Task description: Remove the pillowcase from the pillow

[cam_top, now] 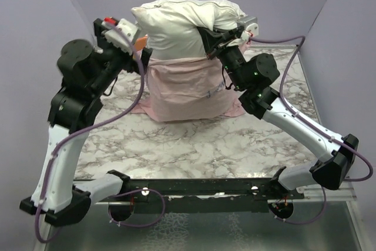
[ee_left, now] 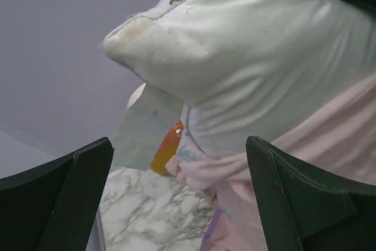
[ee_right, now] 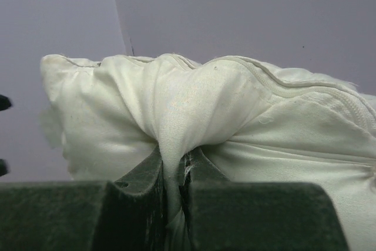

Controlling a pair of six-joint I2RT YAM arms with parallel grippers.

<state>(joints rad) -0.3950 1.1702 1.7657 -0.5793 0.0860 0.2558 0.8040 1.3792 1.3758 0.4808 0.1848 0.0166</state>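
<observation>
Pinches a fold of the pillow in the right tool, dark fingers closed on the off-white cloth with only that fold between them. Grips near the middle of the pillow's top edge, as seen from overhead. Holds the left tool wide open and empty, its 2 fingers far apart at either edge of its own view, facing the pillow's left corner close by. Stands the pillow on end toward the back of the marble counter, top half bare. Wraps the lower half in the pillowcase, pale pink side out, bottom edge spread on the counter. Tucks an orange object behind the pillow's left side; touching or apart, cannot tell.
</observation>
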